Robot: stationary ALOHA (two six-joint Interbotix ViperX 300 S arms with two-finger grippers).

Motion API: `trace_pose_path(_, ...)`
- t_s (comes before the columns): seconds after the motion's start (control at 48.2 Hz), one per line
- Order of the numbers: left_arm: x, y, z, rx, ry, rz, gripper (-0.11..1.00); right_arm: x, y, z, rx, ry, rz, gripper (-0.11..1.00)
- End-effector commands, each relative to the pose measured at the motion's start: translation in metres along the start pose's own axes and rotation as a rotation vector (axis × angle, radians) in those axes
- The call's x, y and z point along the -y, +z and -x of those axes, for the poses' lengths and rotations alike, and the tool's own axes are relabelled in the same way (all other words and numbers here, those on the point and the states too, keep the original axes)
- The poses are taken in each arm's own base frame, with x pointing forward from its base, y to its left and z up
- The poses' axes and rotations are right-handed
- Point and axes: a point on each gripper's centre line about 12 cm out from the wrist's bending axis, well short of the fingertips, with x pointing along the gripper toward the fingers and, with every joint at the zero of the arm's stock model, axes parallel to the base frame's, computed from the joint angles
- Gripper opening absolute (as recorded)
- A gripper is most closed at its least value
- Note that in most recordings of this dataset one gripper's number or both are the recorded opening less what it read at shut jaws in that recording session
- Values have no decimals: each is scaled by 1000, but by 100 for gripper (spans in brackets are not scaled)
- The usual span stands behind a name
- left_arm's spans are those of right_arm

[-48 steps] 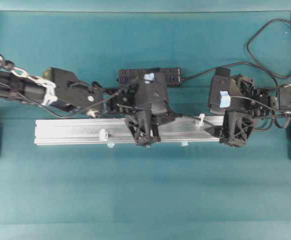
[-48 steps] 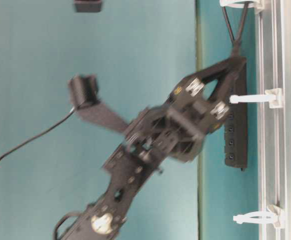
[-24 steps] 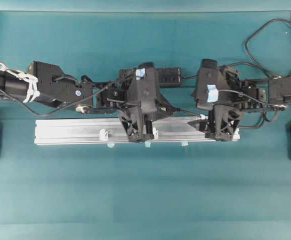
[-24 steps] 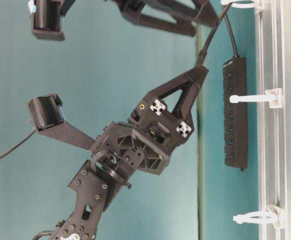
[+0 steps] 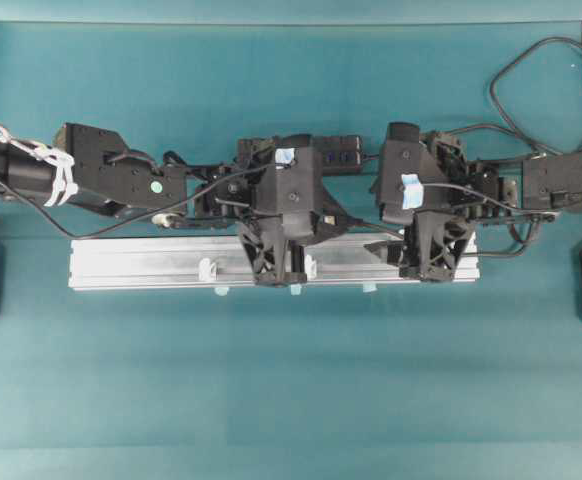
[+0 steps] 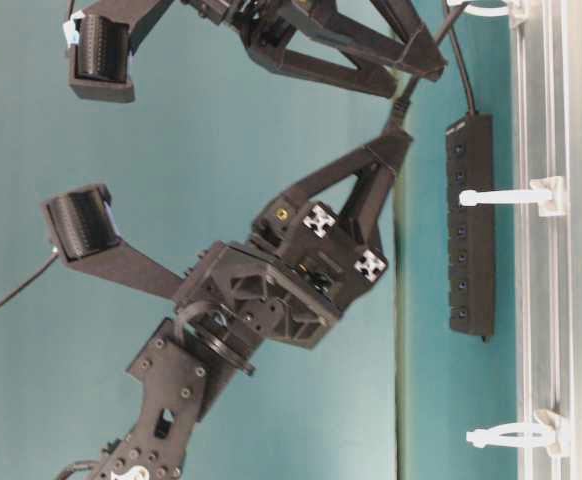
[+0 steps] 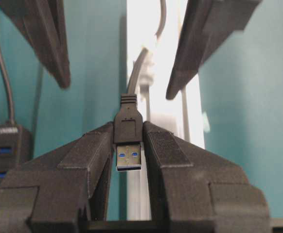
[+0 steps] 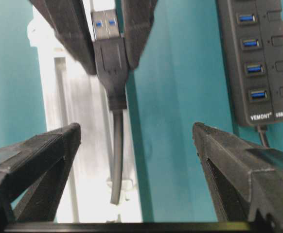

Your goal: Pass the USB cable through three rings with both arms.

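black USB cable (image 7: 127,127), teal table (image 5: 291,380), silver rail (image 5: 141,262)

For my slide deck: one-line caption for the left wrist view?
Left gripper shut on the USB cable plug, right gripper open just beyond, above the aluminium rail.

1. Both arms are showing matte black bodies, the left arm (image 5: 121,180) and the right arm (image 5: 561,185)
2. Lattice frames are bracing the wedge-shaped fingers (image 7: 190,174)
3. Light blue tape patches (image 5: 411,190) are sitting on top
4. Thin black cables (image 5: 516,75) are looping off them
5. White ties (image 5: 56,170) are binding the left arm
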Motion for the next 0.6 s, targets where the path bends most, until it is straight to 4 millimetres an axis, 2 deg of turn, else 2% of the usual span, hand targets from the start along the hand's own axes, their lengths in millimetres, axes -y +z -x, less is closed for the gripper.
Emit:
trace_pose_path(0.0, -2, 22, 6, 63, 6, -6, 23, 1, 9, 3, 35, -3, 4, 86)
trace_pose_path(0.249, -2, 23, 5, 66, 7, -20, 23, 1, 10, 2, 46, -2, 4, 85)
trace_pose_path(0.353, -3, 23, 5, 65, 9, -19, 23, 1, 13, 2, 55, 0, 7, 81)
trace_pose_path(0.436, -2, 23, 5, 66, 7, -20, 23, -2, 15, 2, 69, 6, 13, 72)
trace_pose_path(0.581, -2, 22, 5, 61, 7, -20, 23, -5, 17, 2, 81, 12, 19, 43)
